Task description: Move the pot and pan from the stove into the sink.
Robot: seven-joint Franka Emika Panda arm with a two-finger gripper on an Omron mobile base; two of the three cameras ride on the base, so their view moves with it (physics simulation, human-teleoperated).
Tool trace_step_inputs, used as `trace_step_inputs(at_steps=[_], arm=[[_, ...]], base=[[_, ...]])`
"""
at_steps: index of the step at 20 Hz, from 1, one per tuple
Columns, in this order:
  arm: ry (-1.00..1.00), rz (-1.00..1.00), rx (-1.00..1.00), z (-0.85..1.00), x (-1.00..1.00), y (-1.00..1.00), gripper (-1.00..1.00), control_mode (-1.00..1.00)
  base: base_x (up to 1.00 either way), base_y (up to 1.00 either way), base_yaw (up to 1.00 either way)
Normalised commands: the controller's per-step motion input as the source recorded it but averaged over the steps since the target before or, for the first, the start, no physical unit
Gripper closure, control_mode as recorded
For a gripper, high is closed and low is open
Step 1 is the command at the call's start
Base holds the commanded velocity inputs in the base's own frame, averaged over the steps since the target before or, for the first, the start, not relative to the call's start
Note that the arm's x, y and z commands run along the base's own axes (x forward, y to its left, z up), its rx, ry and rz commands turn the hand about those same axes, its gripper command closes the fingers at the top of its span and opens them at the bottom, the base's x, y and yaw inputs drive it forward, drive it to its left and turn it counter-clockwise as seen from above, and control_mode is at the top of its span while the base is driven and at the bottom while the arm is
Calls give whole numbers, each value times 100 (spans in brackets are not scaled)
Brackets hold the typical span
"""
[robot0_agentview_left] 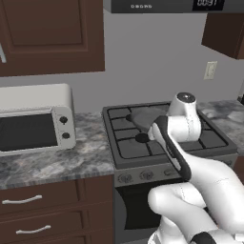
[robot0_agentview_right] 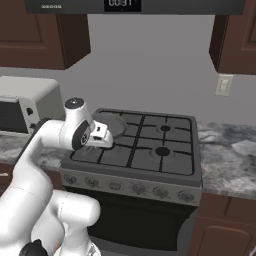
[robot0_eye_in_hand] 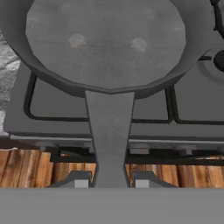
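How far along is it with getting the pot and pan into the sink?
The pot is already off the stove. In hand: the gripper has its fingers closed on either side of the pan handle, with the pan above the stove grates. Left: carrying the pan over to the sink.

Marbled counter [robot0_agentview_left: 71, 159] with toaster oven [robot0_agentview_left: 35, 119]; pan [robot0_eye_in_hand: 105, 39] over stove [robot0_agentview_right: 145, 150] grates.

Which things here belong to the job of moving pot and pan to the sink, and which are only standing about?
For the job:
pan, its handle between the gripper fingers
stove, under the pan

Standing about:
toaster oven on the counter
wall outlet
upper cabinets
drawers
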Motion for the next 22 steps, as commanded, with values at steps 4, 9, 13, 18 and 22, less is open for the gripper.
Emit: trace_step_inputs(at_steps=[4, 9, 13, 18, 22], arm=[[-13, 0, 0, 21, -77, -1, 100, -100], [-24, 0, 0, 18, -88, 0, 100, -100], [-27, 0, 0, 23, -89, 0, 100, -100], [-17, 0, 0, 11, -60, 0, 100, -100], [-9, 0, 0, 2, -24, 0, 100, -100]], base=[[0, 0, 0], [0, 0, 0], [0, 0, 0], [0, 0, 0], [0, 0, 0]])
